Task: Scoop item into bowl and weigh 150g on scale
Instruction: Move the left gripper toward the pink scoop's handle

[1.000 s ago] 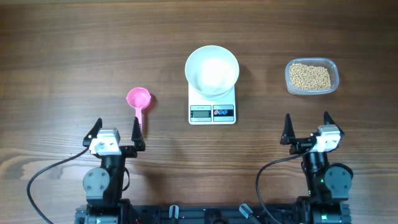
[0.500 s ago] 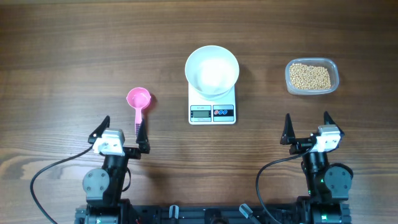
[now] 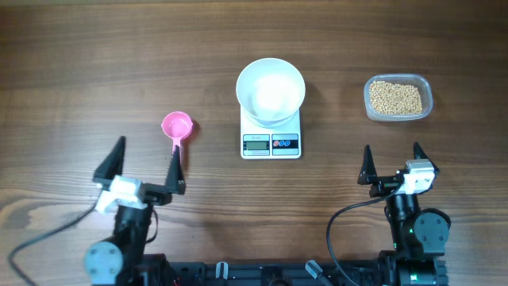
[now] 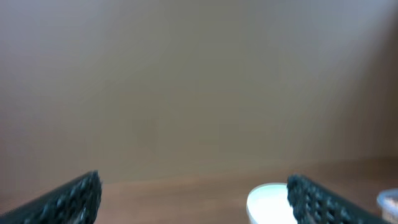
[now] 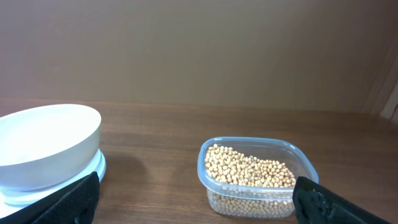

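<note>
Right, from overhead I see the white bowl (image 3: 271, 89) sitting on the scale (image 3: 271, 143), just above the middle of the frame. The scale's display and buttons are on its lower edge, and the bowl looks empty from here. The beans (image 3: 395, 98) are all in a clear plastic tub (image 3: 429, 102) at the upper right, well apart from the scale. A pink scoop (image 3: 177, 127) lies on the desk (image 3: 95, 56) left of the scale, with its cup toward the top of the frame and its handle pointing down.

The left fingers (image 3: 113, 157) are at the lower left, spread wide and holding nothing. The one nearer the centre overlaps the end of the scoop's handle in this view, but it is well above it and not touching. The right fingers (image 3: 367, 165) are at the lower right, below the tub, also wide apart and empty.

My left wrist view is blurred. It shows mostly plain wall, a fingertip in each bottom corner, and a sliver of the bowl low and right of centre. In the right wrist view the bowl sits on the scale at the left edge. The tub stands on the desk right of centre with the beans filling its lower part, and the fingertips are in the bottom corners.
</note>
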Robot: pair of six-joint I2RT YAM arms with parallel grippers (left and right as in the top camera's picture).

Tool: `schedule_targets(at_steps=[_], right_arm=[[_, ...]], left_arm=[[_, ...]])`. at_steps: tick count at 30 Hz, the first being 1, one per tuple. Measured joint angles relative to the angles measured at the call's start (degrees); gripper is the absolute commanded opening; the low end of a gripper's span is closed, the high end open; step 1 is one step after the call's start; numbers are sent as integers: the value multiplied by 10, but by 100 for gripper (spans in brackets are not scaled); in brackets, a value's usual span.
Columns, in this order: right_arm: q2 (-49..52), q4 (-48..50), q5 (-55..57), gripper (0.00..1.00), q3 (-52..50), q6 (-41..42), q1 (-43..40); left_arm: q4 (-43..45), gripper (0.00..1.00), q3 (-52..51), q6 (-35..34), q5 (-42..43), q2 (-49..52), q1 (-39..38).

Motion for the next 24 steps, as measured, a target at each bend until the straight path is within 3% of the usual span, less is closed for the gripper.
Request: schedule_targets(at_steps=[3,4,8,11,15,19,24], right_arm=[[0,0,0,100,0,0,0],[0,0,0,100,0,0,0],[1,0,0,100,0,0,0],[1,0,0,100,-1,0,0],[1,0,0,100,-1,0,0],[1,0,0,100,-1,0,0],[1,0,1,100,-1,0,0]], left_arm=[[-189,100,158,-2,-28,63,0],[-297,100,231,-2,-31,102,0],[-500,100,452,-1,-24,246,0],[-572,100,593,-1,47,331,0],[-606,100,649,-1,102,360,0],[-644,100,680,-17,91,382,0],[-847,100,776,-63,30,525,0]])
